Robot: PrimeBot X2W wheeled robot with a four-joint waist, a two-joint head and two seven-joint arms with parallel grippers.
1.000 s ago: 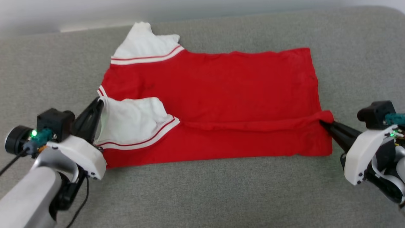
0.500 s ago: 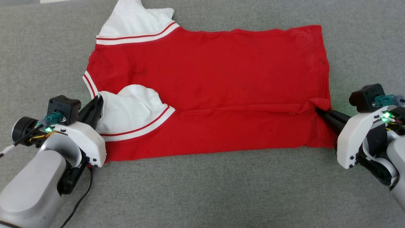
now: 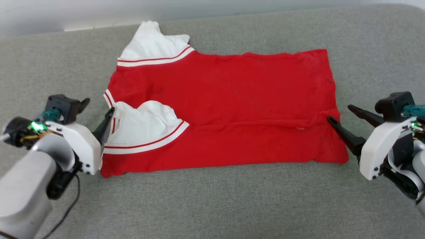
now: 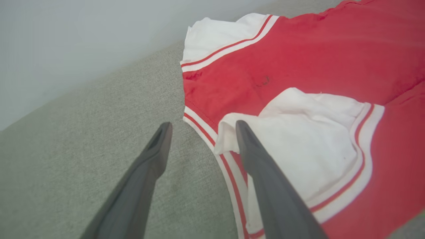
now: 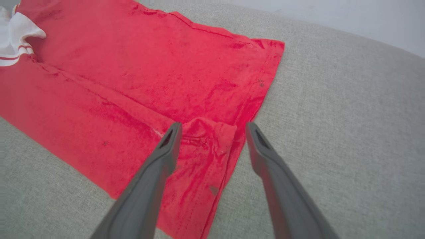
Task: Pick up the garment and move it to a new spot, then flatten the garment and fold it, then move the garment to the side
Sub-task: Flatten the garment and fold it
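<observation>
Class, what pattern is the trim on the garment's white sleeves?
The sleeve trim is white with a thin red stripe, clearest in the left wrist view.

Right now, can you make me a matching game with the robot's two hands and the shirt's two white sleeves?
1 left gripper
2 right gripper
3 far sleeve
4 near sleeve

A folded onto the red body
B open, at the hem end
C lying on the grey surface
D open, beside the near sleeve

Pairs: 1-D, 2-B, 3-C, 4-A.
</observation>
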